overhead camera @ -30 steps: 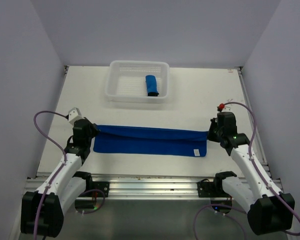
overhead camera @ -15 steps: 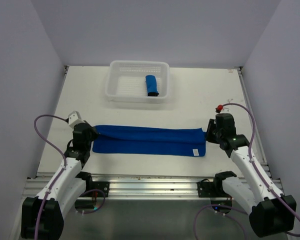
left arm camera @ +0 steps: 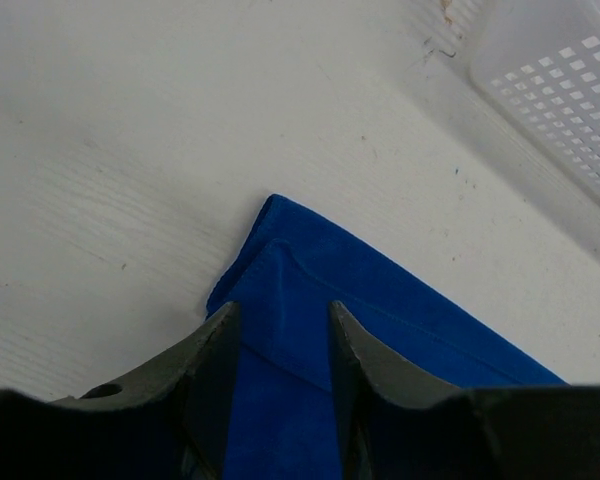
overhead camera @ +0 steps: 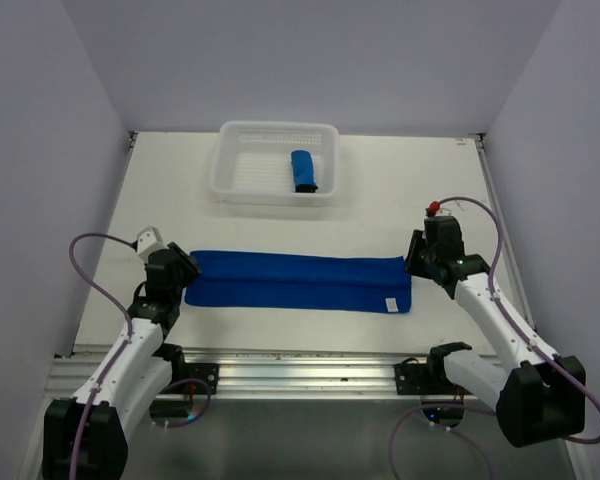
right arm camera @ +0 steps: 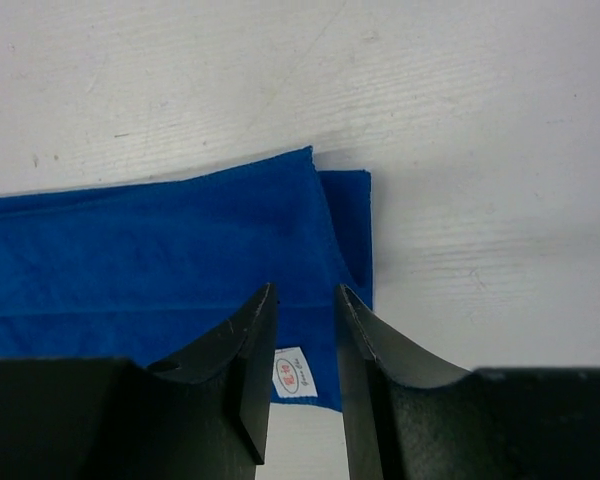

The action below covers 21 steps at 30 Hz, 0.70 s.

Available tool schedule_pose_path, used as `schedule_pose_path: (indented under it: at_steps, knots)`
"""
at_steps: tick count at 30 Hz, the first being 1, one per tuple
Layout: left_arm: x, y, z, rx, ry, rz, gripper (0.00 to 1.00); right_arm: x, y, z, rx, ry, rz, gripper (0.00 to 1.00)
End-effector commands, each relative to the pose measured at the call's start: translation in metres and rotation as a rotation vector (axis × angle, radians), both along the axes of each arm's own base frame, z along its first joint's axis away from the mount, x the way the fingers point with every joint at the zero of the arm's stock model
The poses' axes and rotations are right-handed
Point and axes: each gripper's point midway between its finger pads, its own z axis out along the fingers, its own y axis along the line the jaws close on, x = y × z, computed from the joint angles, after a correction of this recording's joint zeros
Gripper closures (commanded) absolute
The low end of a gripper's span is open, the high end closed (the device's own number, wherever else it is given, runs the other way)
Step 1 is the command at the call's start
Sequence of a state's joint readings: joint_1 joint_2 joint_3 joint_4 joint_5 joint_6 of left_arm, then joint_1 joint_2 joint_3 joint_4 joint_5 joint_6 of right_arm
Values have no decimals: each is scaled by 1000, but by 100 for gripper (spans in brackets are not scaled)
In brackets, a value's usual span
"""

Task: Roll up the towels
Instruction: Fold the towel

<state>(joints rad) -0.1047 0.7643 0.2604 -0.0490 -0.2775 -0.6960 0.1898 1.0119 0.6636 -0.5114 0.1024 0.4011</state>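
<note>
Print on towel [right arm camera: 130, 260] label [right arm camera: 291, 371] unreadably small; basket [left arm camera: 555, 95] cut off by edge.

Flat towel [overhead camera: 298, 281]: royal-blue cloth, soft, short nap, matt; a stitched hem line shows in the left wrist view. Corner label [right arm camera: 295, 372]: white, printed in red, material cannot be told. Rolled towel [overhead camera: 303, 171]: same blue matt cloth. Basket [overhead camera: 260, 193]: white plastic, perforated walls and floor, slight sheen. Bench [overhead camera: 410, 200]: white-coated board, matt, with faint grain lines, small dark specks and scuffs. Left gripper [left arm camera: 280, 312] and right gripper [right arm camera: 306, 292]: fingers dark grey, matt, smooth-faced, with lighter wear along the edges. Front rail [overhead camera: 300, 368]: bare metal, dull silver, slightly soiled
</note>
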Motion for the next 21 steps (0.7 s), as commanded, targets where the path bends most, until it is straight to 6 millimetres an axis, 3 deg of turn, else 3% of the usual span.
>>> schedule_pose_path:
  at_steps: [1,15,21]
  knots:
    - [11,7,29,5,-62,39,56,31,9,21,36,-95,-4,66]
    - [38,-3,48,14,-67,-23,49,74,3,-19,-43,-13,-26,65]
    - [38,-9,35,9,-21,-59,48,84,8,-35,-31,17,-9,65]
